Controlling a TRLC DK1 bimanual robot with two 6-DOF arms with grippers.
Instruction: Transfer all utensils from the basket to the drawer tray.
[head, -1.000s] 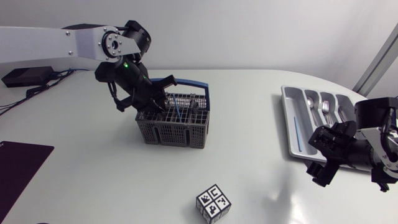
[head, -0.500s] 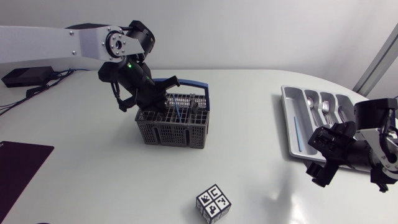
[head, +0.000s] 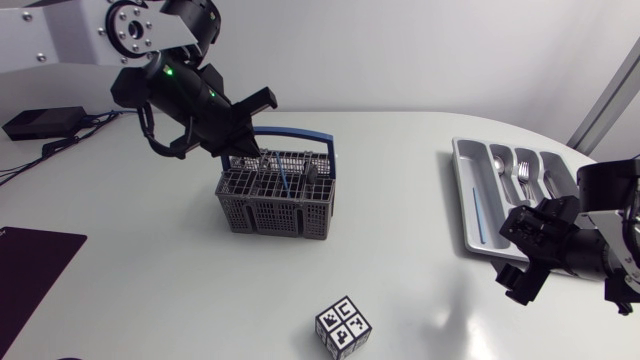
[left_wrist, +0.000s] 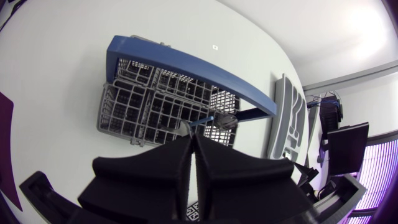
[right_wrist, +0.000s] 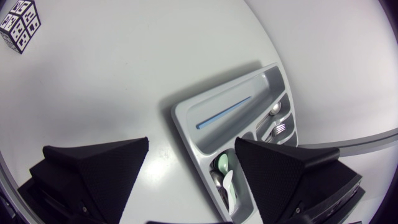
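The grey wire basket (head: 275, 205) with its blue handle (head: 300, 135) stands mid-table, holding a blue-handled utensil (head: 287, 182) and other cutlery. My left gripper (head: 247, 152) hangs just above the basket's left rim, shut. In the left wrist view its fingers (left_wrist: 180, 162) press together over the basket (left_wrist: 134, 112). A grey sliver shows at the tips, and I cannot tell if it is pinched. The grey drawer tray (head: 465, 190) at the right holds spoons, a fork and a blue-handled piece. My right gripper (head: 530, 265) stands open beside the tray's near corner (right_wrist: 186, 118), empty.
A black-and-white marker cube (head: 343, 327) sits near the table's front edge, also seen in the right wrist view (right_wrist: 18, 15). A dark purple mat (head: 30, 270) lies at the front left. A black box (head: 40, 122) with cables sits at the far left.
My left gripper closed down in the basket, then rose up and to the left above its rim. The right arm has barely moved.
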